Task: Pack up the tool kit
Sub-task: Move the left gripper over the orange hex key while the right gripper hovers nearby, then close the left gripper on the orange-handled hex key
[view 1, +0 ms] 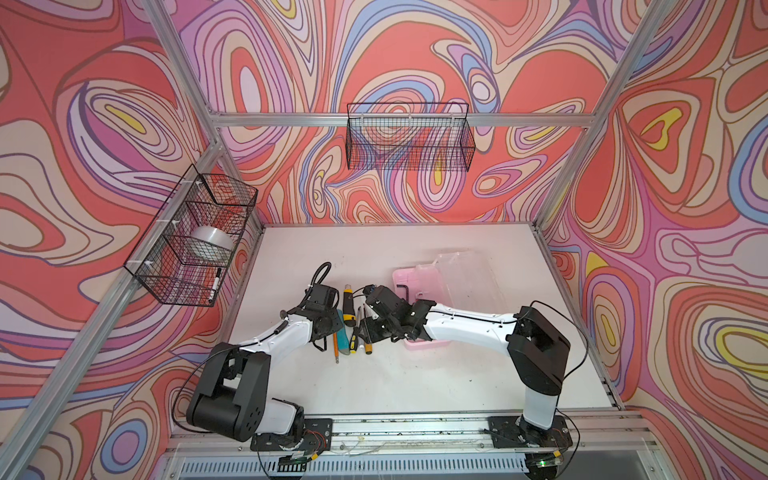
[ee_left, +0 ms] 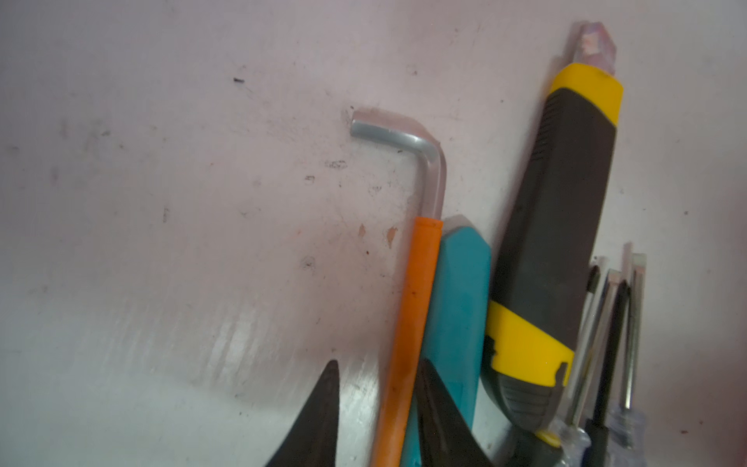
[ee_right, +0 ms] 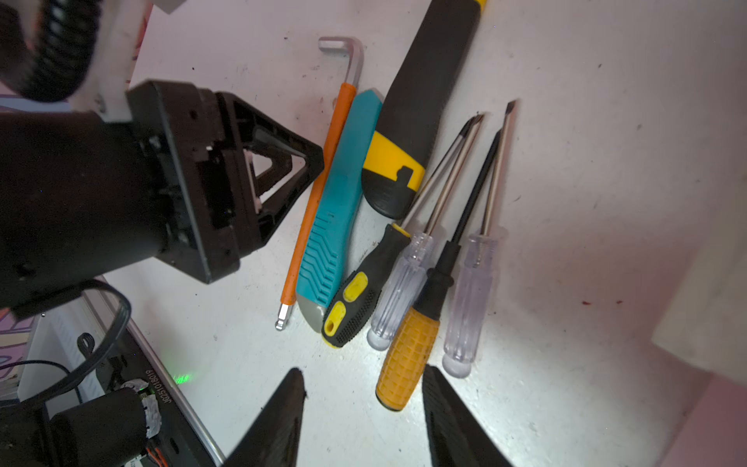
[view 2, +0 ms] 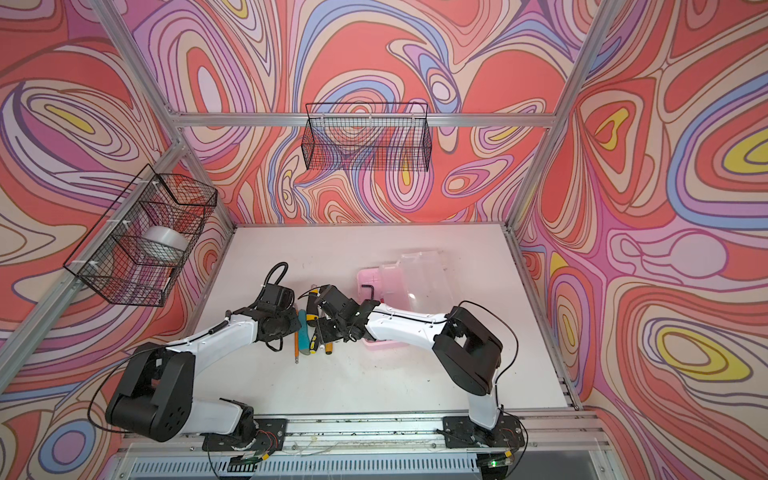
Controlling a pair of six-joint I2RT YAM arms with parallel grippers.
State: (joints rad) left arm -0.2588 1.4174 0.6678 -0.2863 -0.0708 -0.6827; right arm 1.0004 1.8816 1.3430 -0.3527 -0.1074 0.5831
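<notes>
Presently the left pincer (ee_left: 378,364) stands with its jaws apart. It straddles the orange-sleeved hex key (ee_left: 406,307) without gripping it: bare table (ee_left: 182,242) shows between one fingertip and the sleeve. The opposite fingertip overlaps the teal knife (ee_left: 461,291), which lies against the key; whether it touches the knife cannot be determined. The yellow-black knife (ee_left: 553,226) lies just beyond the teal one on that side. The right pincer (ee_right: 362,368), close beside the left, is likewise spread and holds nothing. The butt of the orange-handled screwdriver (ee_right: 406,360) lies between its fingertips, with clear-handled screwdrivers (ee_right: 471,299) just beside it on either side. The tool case sits on the side of the right pincer away from the left one, partly under that arm: pink base (view 1: 401,277), clear lid (view 1: 461,270) swung open, a black hex key (view 1: 405,289) inside. The row of tools lies outside the case. Probable faults:

- Closing the left jaws may trap the teal knife together with the thin key, or skid the key flat along the table.
- Closing the right jaws may roll the round handle and drag its neighbours.
- With the two pincers this near each other, a careless lift may bring them into collision.
</notes>
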